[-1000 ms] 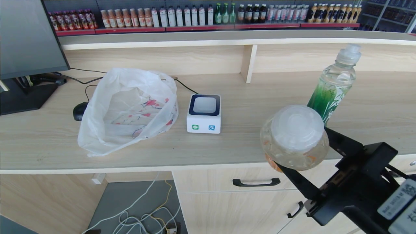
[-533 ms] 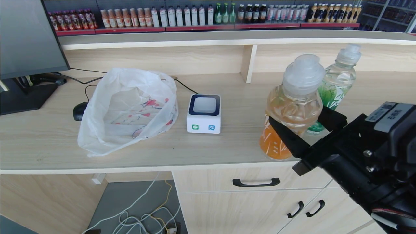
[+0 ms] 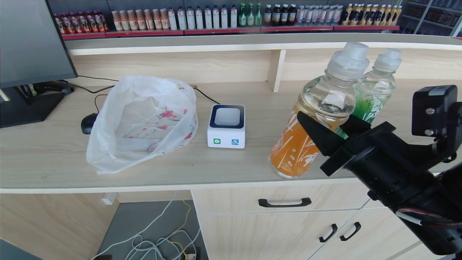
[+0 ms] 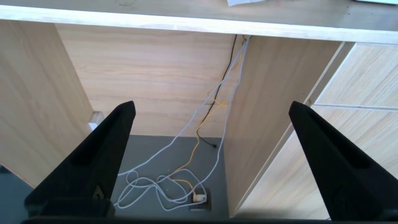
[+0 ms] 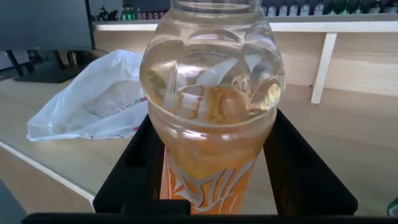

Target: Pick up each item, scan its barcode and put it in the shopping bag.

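My right gripper (image 3: pixel 330 135) is shut on an orange-labelled drink bottle (image 3: pixel 310 119), which tilts with its cap up and to the right above the counter's front right. In the right wrist view the bottle (image 5: pixel 211 118) sits between the two black fingers (image 5: pixel 134 168). A green-labelled bottle (image 3: pixel 375 97) stands upright just behind it. The white barcode scanner (image 3: pixel 226 126) sits mid-counter, left of the held bottle. The open white shopping bag (image 3: pixel 144 121) lies left of the scanner. My left gripper (image 4: pixel 211 162) is open in front of the counter, with floor cables between its fingers.
A monitor (image 3: pixel 32 43) on its stand and a black mouse (image 3: pixel 88 123) sit at the counter's left. The counter (image 3: pixel 252 162) has a raised back ledge with a divider (image 3: pixel 276 70). Drawers with black handles (image 3: pixel 285 203) are below. Shelves of bottles (image 3: pixel 231 16) run behind.
The right gripper has rotated the orange bottle: a second ago I saw its cap end-on, low at the counter's edge; now it stands tilted.
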Robot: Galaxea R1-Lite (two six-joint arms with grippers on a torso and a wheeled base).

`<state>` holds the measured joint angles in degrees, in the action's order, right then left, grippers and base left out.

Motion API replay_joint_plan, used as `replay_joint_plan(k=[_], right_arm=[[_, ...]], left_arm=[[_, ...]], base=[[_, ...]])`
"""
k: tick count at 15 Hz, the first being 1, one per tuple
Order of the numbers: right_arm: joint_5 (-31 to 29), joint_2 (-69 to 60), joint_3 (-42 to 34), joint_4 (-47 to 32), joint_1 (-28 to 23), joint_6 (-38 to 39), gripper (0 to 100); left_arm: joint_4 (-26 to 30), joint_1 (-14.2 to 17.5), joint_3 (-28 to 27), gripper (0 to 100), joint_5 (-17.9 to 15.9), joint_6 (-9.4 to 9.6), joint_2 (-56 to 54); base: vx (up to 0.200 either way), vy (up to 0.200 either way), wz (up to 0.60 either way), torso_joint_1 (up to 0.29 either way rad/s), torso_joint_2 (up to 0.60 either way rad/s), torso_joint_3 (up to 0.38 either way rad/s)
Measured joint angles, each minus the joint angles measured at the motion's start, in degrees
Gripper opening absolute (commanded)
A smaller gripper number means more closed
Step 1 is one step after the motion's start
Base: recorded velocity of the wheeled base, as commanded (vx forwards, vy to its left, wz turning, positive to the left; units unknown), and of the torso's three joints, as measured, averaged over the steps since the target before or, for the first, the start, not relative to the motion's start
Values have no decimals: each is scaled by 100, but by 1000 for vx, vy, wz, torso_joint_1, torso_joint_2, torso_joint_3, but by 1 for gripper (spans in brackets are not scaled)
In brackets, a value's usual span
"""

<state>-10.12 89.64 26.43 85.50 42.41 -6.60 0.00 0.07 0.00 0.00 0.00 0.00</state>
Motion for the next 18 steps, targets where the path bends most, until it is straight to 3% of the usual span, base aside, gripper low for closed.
replay_joint_plan(k=[4, 10, 18], right_arm=[[394, 72, -100, 5, -79, 562, 0], [396, 243, 311, 323, -135, 913, 0], [388, 182, 375, 452, -157, 946, 0]], left_arm=[[2, 0, 0, 100, 0, 2, 0], [7, -7, 0, 100, 0, 33, 0], [10, 0, 0, 100, 0, 0, 0]], base=[[0, 0, 0, 0, 0, 0], [0, 0, 0, 0, 0, 0], [0, 200, 0, 4, 2, 2]])
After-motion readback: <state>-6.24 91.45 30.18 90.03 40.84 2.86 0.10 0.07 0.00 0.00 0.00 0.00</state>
